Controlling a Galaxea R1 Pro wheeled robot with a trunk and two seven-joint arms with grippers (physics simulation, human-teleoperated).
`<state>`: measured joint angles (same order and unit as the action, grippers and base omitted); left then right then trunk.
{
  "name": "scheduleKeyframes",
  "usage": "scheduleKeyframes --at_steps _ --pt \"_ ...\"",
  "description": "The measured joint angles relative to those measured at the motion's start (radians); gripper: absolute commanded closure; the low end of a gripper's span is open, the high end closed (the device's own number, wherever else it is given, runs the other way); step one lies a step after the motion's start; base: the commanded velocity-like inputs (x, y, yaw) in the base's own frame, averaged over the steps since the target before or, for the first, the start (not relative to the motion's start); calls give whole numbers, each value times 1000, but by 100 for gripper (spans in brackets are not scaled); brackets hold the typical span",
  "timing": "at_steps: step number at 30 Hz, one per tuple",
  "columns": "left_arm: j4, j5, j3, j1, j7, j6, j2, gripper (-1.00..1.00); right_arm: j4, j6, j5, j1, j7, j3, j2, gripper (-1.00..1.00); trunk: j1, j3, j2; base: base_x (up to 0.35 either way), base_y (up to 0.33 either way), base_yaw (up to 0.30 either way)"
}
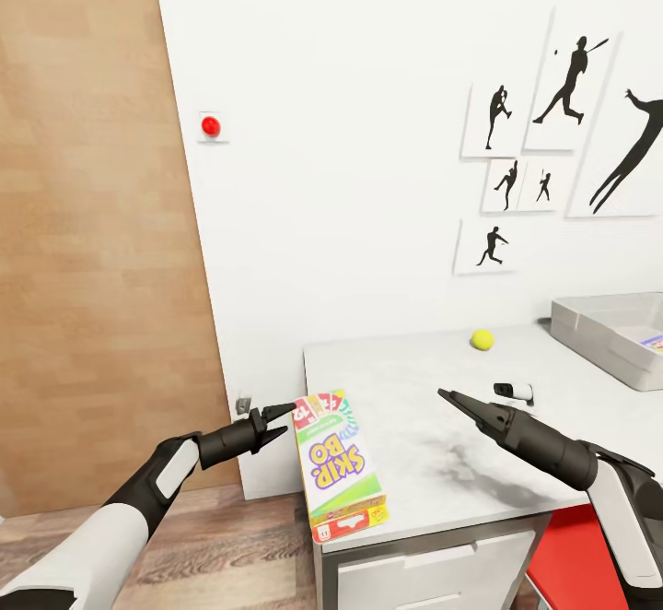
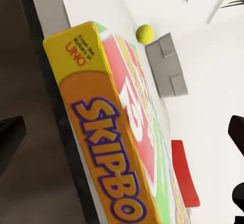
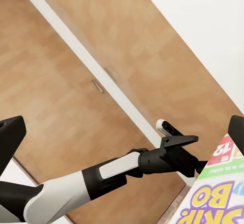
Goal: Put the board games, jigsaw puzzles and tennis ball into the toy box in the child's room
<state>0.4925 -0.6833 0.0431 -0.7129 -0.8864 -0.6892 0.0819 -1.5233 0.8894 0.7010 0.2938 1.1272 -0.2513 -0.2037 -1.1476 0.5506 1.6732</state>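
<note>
A board game (image 1: 336,463), a yellow, green and pink Skip-Bo box, lies flat on the table (image 1: 433,426) at its front left corner and juts slightly past the edge. My left gripper (image 1: 284,415) is open at the box's far left corner. In the left wrist view the box (image 2: 117,148) fills the gap between the spread fingers (image 2: 10,137). My right gripper (image 1: 453,400) hovers open over the middle of the table, holding nothing. The tennis ball (image 1: 482,340) rests near the wall. The grey toy box (image 1: 608,334) stands at the right with something colourful inside.
A small white and black camera is mounted on my right gripper. White drawers (image 1: 433,573) sit under the top, with a red seat (image 1: 575,564) beside them. A wooden door (image 1: 92,223) is on the left. The wall carries a red button (image 1: 211,126).
</note>
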Motion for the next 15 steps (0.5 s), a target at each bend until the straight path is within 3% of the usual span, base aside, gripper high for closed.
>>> scheduleKeyframes --at_steps 11,15 --pt "0 4 0 0 3 -1 -1 -100 0 0 1 0 1 0 0 -100 0 0 0 0 -4 0" --pt "0 4 0 0 3 0 -1 -100 0 0 1 0 1 0 0 -100 0 0 0 -14 -126 0"
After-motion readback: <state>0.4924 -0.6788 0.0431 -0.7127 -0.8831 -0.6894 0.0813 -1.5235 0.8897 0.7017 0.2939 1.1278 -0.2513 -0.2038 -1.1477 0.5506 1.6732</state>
